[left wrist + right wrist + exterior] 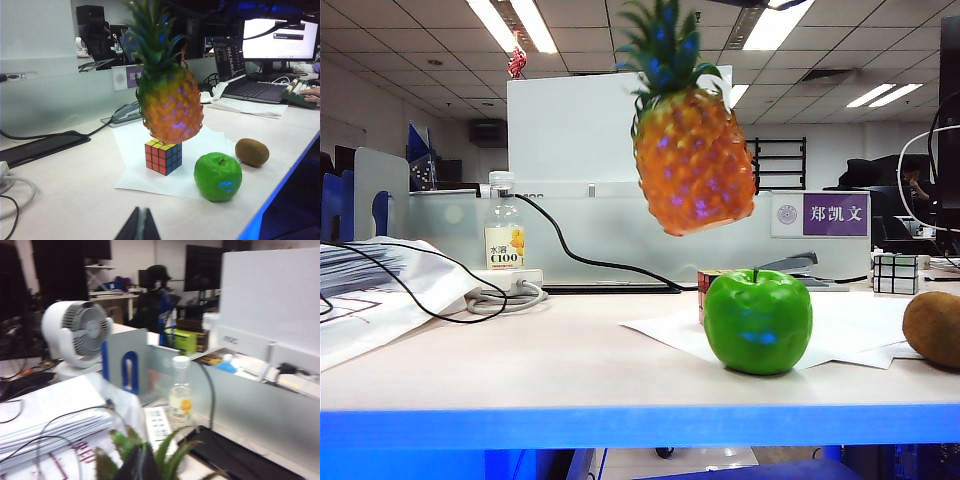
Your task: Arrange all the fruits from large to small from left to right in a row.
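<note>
The right gripper [141, 460] is mostly cut off in its own wrist view: only dark closed fingertips show among the green crown leaves, clamped on the tall orange plastic pineapple [690, 150]. In the exterior view that gripper is out of sight above the top edge, and the crown tip is cropped with it. The pineapple hangs clear of the table [520, 370], above and a little left of the glossy green apple [758, 322]. Its long axis runs nearly vertical, crown up, with the base swung slightly to the right.

The apple sits stem up on a white paper sheet [670, 330]. The small brown fuzzy kiwi [933, 328] lies to the apple's right, cut by the frame edge in the exterior view. The left wrist view shows the kiwi [251, 152] whole, lying on its side just beside the apple.

A multicoloured puzzle cube [163, 156] stands behind the apple; from the exterior camera it is largely hidden, while the left wrist view shows it in full under the hanging pineapple. A clear bottle with a yellow label [504, 235] stands well left of the apple, blurred in the right wrist view.

The left gripper [139, 226] has its fingertips pressed together, holding nothing, well above the table on the near side of the apple.
</note>
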You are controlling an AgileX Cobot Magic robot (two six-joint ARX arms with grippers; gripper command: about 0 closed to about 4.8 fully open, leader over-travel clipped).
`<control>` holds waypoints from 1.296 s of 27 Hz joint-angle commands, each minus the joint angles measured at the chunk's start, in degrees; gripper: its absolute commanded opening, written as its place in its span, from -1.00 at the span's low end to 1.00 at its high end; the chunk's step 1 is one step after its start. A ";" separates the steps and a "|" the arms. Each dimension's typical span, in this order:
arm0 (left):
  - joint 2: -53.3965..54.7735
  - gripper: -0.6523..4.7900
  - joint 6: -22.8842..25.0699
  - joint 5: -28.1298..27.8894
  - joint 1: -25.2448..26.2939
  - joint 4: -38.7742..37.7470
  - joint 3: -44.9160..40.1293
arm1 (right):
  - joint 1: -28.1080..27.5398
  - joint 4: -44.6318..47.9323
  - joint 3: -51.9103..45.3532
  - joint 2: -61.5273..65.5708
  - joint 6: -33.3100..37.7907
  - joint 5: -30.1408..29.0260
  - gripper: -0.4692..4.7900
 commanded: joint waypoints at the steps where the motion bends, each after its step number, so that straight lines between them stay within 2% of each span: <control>1: -0.09 -0.78 0.00 0.46 0.00 0.72 0.07 | 1.73 2.95 1.20 1.05 0.20 -1.64 -0.85; 21: -0.09 -0.78 0.00 0.48 0.00 0.72 0.07 | 11.72 -2.54 1.16 4.61 1.05 -4.44 -0.85; 35: -0.09 -0.78 0.04 0.66 0.00 0.72 0.07 | 15.34 -4.09 1.11 9.27 1.07 -4.57 -0.85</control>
